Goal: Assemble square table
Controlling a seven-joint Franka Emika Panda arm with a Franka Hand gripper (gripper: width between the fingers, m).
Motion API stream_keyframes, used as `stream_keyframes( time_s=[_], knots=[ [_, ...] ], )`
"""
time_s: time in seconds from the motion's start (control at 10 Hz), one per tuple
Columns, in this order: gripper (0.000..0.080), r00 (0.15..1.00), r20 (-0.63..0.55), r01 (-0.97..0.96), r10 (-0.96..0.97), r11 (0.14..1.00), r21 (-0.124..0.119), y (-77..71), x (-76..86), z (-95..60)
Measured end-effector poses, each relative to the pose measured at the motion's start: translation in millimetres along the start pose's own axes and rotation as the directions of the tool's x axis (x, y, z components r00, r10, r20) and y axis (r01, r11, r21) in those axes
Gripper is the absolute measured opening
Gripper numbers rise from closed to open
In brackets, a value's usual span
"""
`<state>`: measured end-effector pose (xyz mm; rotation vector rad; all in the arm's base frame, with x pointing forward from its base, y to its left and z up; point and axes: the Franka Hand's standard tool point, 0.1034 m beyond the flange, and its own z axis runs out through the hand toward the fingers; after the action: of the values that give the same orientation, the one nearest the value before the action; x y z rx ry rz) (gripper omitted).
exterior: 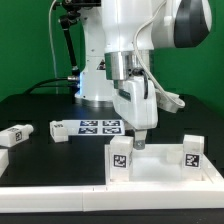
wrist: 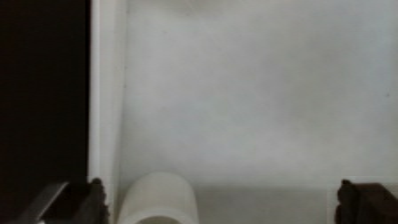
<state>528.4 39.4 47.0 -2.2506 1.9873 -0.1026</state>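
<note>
Two upright leg posts (exterior: 120, 158) (exterior: 192, 152) stand on the square panel (exterior: 160, 172). Two loose leg posts (exterior: 15, 133) (exterior: 58, 130) lie off the panel, probably still unfitted. Above the panel, the gripper (exterior: 138, 146) has its fingers spread wide and holds nothing.

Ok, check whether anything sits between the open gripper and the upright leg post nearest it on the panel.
Nothing visible does. The gripper hangs open right beside that leg post on the square panel; the wrist view shows a white post between the fingers, close to one.
</note>
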Motion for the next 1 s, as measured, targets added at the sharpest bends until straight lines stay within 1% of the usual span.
stream_keyframes(
  time_s=[0.2,0.3,0.5,0.7,0.8,0.9,1.0],
  knots=[
    [0.0649,1.000,-0.001,-0.004,0.004,1.000,0.002,0.4,1.4,0.3],
    [0.0649,0.998,0.014,-0.060,0.060,0.998,0.008,6.3,5.4,1.3],
    [0.0649,0.994,0.038,-0.100,0.100,0.995,-0.001,17.1,2.3,7.1],
    [0.0649,0.993,0.028,-0.111,0.112,0.993,-0.038,26.9,-6.0,27.5],
    [0.0649,0.992,0.026,-0.123,0.125,0.991,-0.051,28.5,-13.0,34.2],
    [0.0649,0.991,0.031,-0.130,0.132,0.990,-0.061,26.4,-24.6,38.4],
    [0.0649,0.992,0.036,-0.115,0.118,0.991,-0.069,24.6,-26.7,39.4]
  ],
)
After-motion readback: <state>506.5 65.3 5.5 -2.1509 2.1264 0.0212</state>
